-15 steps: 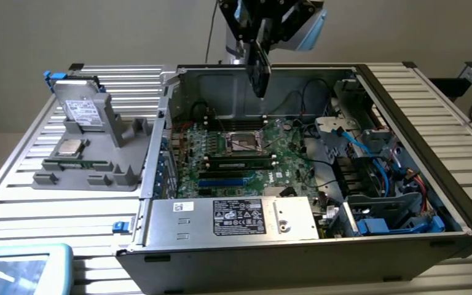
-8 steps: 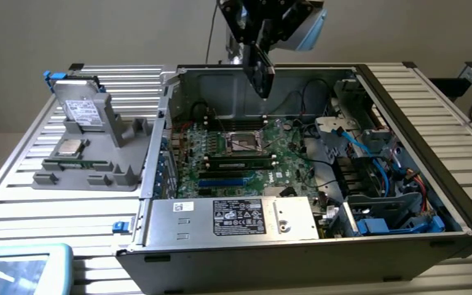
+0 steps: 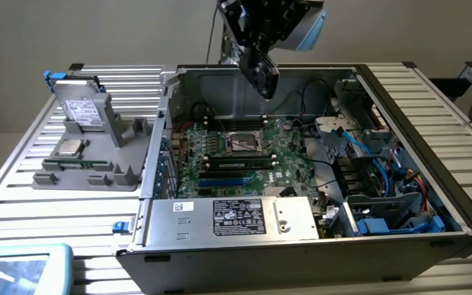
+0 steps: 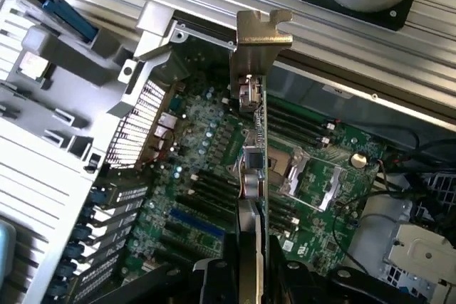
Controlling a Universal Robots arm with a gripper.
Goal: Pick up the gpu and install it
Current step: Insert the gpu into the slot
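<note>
My gripper hangs above the open computer case and is shut on the gpu, a thin dark card that hangs tilted over the case's back half, clear of the motherboard. In the wrist view the gpu is edge-on, its silver end bracket at the far end and the gripper clamping the near end. Below it lie the green motherboard, the CPU socket and a blue expansion slot, which is also visible in the exterior view as the blue expansion slot.
A grey holder at the exterior view's left carries a silvery drive, a CPU chip and a memory stick. The power supply fills the case's front. Cables and drive bays crowd its right side.
</note>
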